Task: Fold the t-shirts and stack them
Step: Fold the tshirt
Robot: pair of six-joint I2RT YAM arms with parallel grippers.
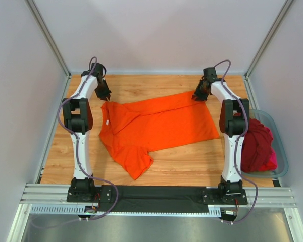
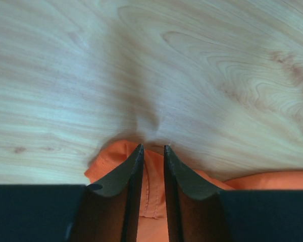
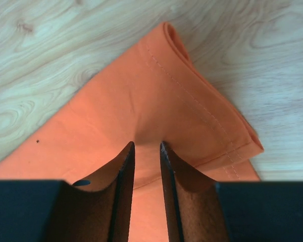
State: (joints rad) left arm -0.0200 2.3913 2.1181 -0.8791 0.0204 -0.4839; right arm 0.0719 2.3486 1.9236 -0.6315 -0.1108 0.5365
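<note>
Wooden table (image 1: 192,162), grey-blue tub (image 1: 281,149) at right.

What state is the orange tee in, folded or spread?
Partly folded. The orange t-shirt lies mostly flat on the table, one sleeve out; its far corner shows doubled layers in the right wrist view.

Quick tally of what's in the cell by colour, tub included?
orange t-shirt: 1, spread on the table
dark red t-shirt: 1 visible, bunched in the tub
magenta-pink t-shirt: 1 visible, beneath the dark red
grey-blue tub: 1
Total: 4. The pile may hide more.
</note>
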